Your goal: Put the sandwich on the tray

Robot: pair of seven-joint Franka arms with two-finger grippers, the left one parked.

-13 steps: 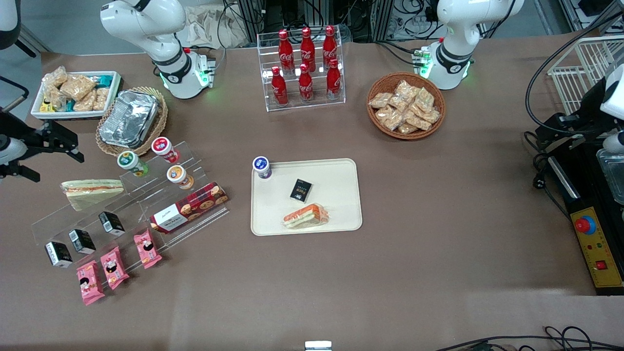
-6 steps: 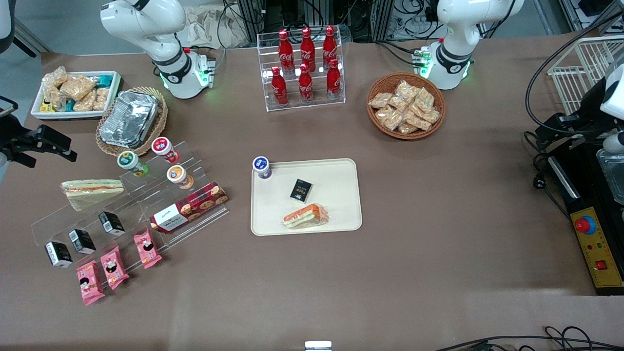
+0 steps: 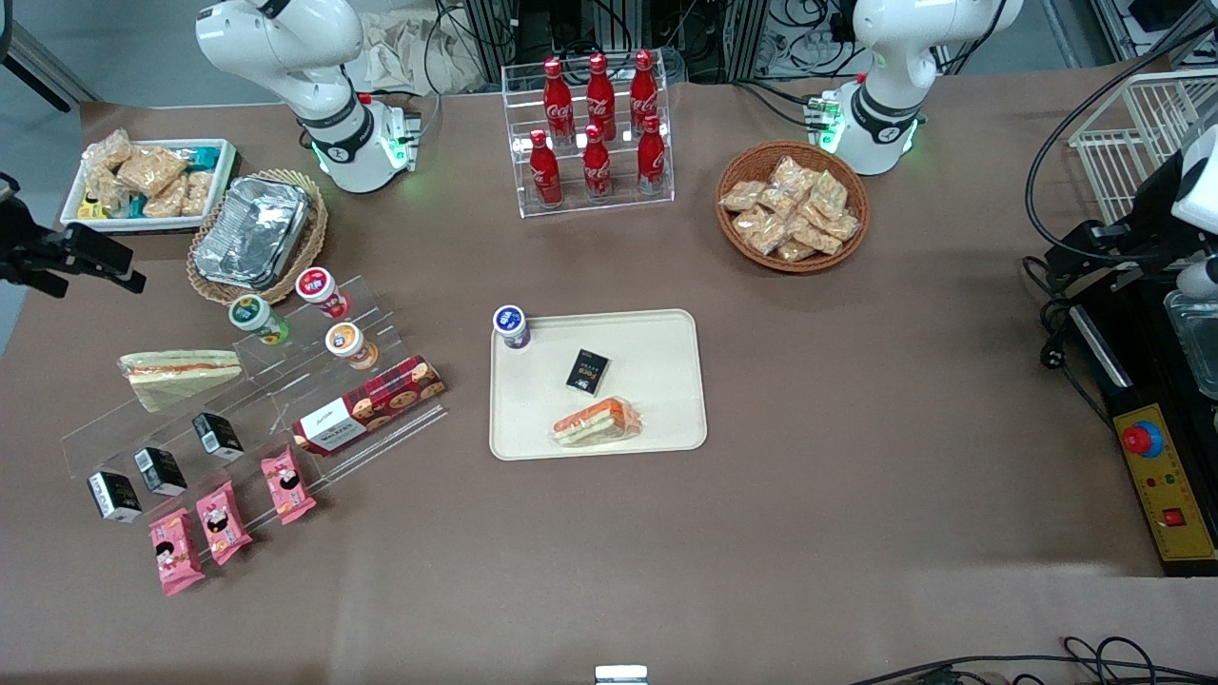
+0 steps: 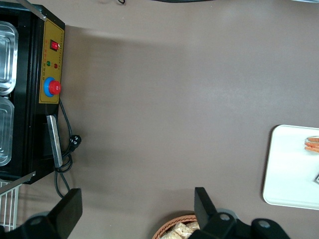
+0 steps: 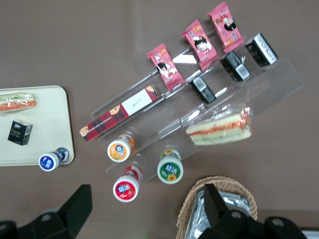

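One brown bench (image 3: 856, 428) carries the cream tray (image 3: 657, 333), where the sandwich (image 3: 598, 421) already lies, so placement looks done. Empty, the gripper (image 3: 133, 282) hovers at the working arm's end, fingers apart.

A robotics lab staged as a snack shop. Cable tangles (image 3: 609, 29) and an emergency-stop box (image 3: 1163, 490) edge the table (image 3: 856, 533). Cola bottles (image 3: 598, 128) fill an acrylic rack.
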